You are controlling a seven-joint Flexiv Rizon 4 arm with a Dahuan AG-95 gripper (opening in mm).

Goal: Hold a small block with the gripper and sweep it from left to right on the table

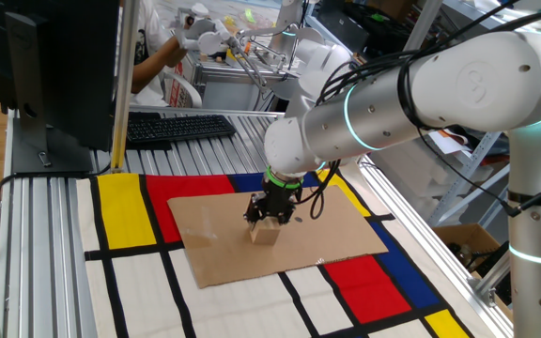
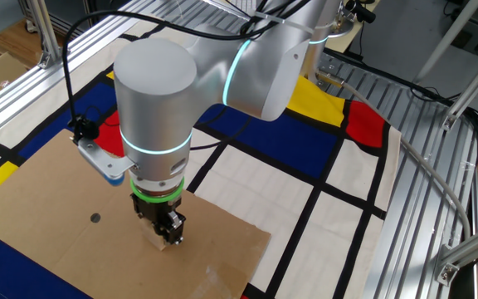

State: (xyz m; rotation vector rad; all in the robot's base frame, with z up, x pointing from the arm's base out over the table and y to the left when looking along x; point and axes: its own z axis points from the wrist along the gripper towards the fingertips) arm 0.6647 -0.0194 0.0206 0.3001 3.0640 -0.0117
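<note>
The small block [image 1: 266,234], a light tan wooden cube, rests on the brown cardboard sheet [image 1: 336,235] of the table. My black gripper [image 1: 269,223] with its green ring comes straight down on it, and its two fingers clamp the block's upper part. In the other fixed view the gripper [image 2: 166,236] stands near the cardboard's [image 2: 48,208] middle, and only a pale sliver of the block [image 2: 161,244] shows beneath the fingers. The thick white and silver arm [image 2: 222,75] looms over the mat.
A red, yellow, blue and white mat [image 1: 125,211] with black lines lies under the cardboard. Behind it are a black keyboard [image 1: 172,127] and a dark monitor [image 1: 59,56]. Aluminium frame rails [image 2: 438,191] border the mat. A person's hand [image 1: 191,33] works at the back.
</note>
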